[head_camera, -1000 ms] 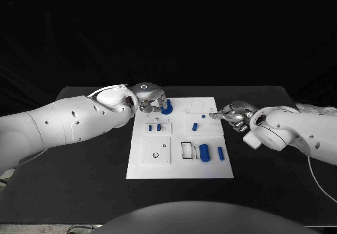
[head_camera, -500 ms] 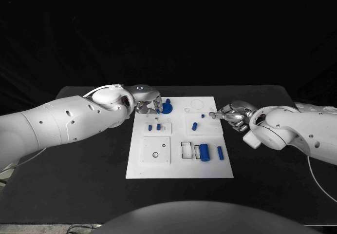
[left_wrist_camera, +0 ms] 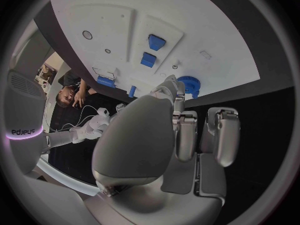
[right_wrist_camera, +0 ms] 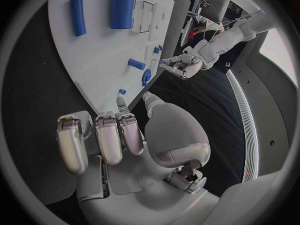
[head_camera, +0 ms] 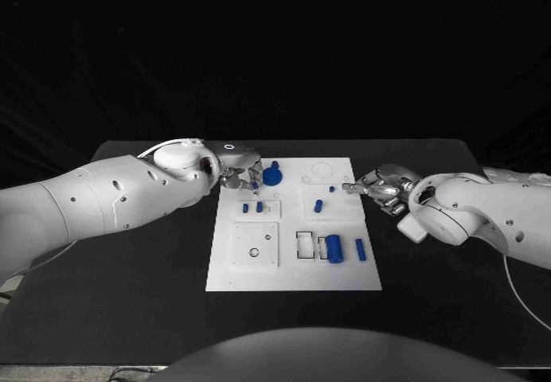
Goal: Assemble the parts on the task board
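Parts of blue lie scattered over the white task board (head_camera: 293, 270), which sits mid-table with its long axis running away from the robot. In the head view, a round blue gear-like part (head_camera: 272, 175) stands near the board's far left corner. Two small blue pegs (head_camera: 252, 208) sit side by side below it, and a short blue pin (head_camera: 318, 206) lies toward the board's middle, long axis nearly along the board's length. Nearer the robot, a thick blue cylinder (head_camera: 334, 248) and a slimmer blue rod (head_camera: 361, 250) lie parallel, both pointing along the board's length. The left hand (head_camera: 238, 171) hangs at the board's far left edge, just beside the gear-like part and apart from it. The right hand (head_camera: 374, 188) hovers at the board's right edge.

From the left wrist, the left hand (left_wrist_camera: 169, 135) shows fingers (left_wrist_camera: 225, 135) loosely curled with a small blue part between them, the gear-like part (left_wrist_camera: 188, 85) just past the fingertips.

From the right wrist, the right hand (right_wrist_camera: 119, 135) has its fingers (right_wrist_camera: 72, 142) bent and close together, holding nothing, beside the board (right_wrist_camera: 94, 60).
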